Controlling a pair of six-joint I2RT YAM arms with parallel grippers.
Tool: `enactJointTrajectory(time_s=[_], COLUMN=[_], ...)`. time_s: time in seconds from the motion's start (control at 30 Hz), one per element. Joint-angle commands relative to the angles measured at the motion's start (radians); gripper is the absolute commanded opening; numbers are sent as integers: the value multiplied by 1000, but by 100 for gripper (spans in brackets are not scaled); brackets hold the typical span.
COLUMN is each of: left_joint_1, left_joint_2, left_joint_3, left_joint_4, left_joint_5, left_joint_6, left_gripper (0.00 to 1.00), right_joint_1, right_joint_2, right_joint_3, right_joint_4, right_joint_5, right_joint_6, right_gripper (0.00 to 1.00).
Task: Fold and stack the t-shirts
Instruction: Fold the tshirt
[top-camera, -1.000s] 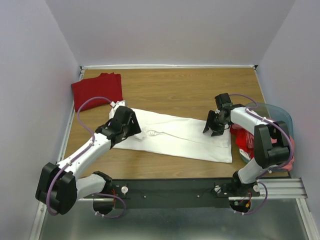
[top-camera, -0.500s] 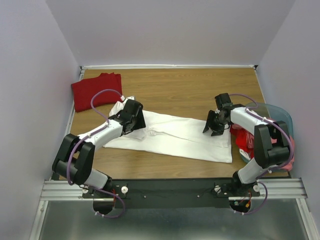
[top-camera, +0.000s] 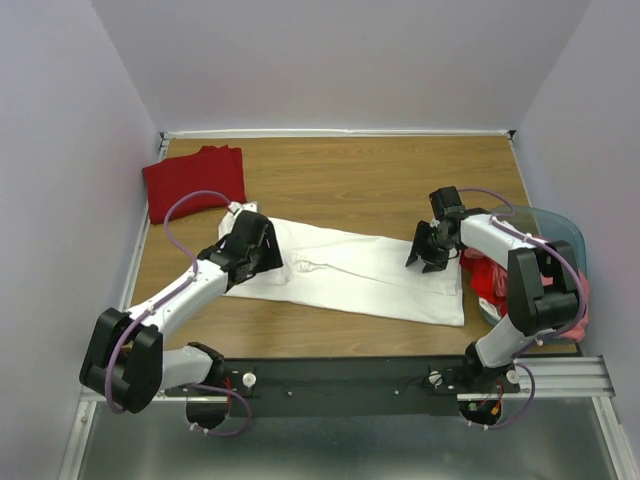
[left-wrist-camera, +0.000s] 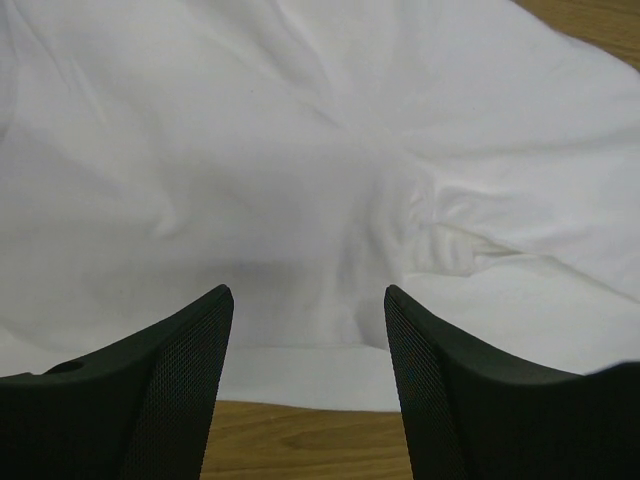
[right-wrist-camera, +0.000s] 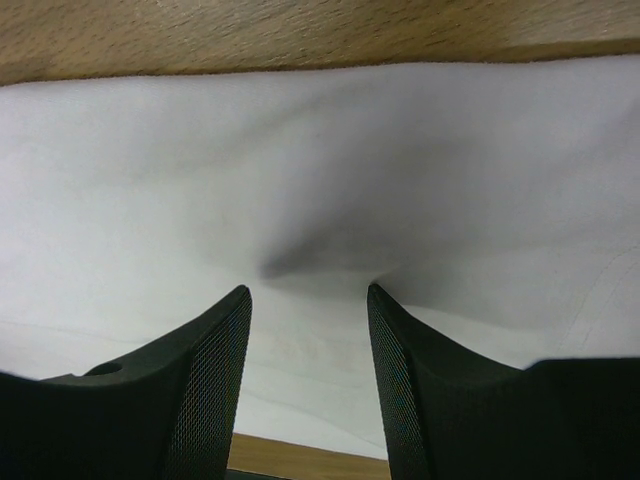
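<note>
1. Wooden surface (top-camera: 380, 170): white t-shirt (top-camera: 360, 275) lies mid-surface.
2. Both gape empty: left tool (left-wrist-camera: 307, 290) over its left end, right tool (right-wrist-camera: 308, 290) over its right.
3. Left tool has pulled back nearward; right tool unmoved.

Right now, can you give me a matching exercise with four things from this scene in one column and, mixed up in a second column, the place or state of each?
Column one:
1. white t-shirt
2. dark red t-shirt
3. teal bin
4. left end effector

Column two:
A. far left corner of the table
B. right edge of the table, with red and pink cloth inside
C. open, fingers apart just above white fabric
D. spread across the middle of the table

Pairs: 1-D, 2-A, 3-B, 4-C.
</note>
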Motion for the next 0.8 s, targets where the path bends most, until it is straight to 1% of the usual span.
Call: enactJointTrajectory(time_s=[0.0, 0.1, 0.17, 0.23, 0.33, 0.43, 0.53, 0.57, 0.77], left_joint_1=[12, 78, 124, 155, 184, 190, 201, 204, 208], left_joint_2=[-35, 39, 111, 177, 270, 336, 382, 387, 327], left_joint_3=[45, 112, 143, 161, 212, 221, 200, 192, 94], left_joint_4=[-26, -9, 33, 104, 155, 205, 218, 218, 204], left_joint_5=[-18, -24, -34, -11, 15, 34, 23, 19, -41], left_joint_6=[-1, 48, 80, 95, 109, 103, 82, 76, 33], left_gripper=[71, 71, 71, 71, 71, 71, 71, 71, 71], right_joint_1=[6, 3, 0, -6, -20, -38, -47, -49, -57], right_joint_2=[3, 3, 1, -3, -11, -17, 0, 10, 55], right_joint_3=[30, 57, 73, 80, 78, 63, 57, 55, 49], right_joint_4=[4, 1, -3, -5, -11, -13, -11, -11, -6], right_joint_5=[40, 63, 73, 84, 101, 122, 126, 153, 195], right_joint_6=[9, 8, 9, 9, 9, 1, -14, -18, -37], right_gripper=[58, 58, 58, 58, 59, 62, 63, 63, 64])
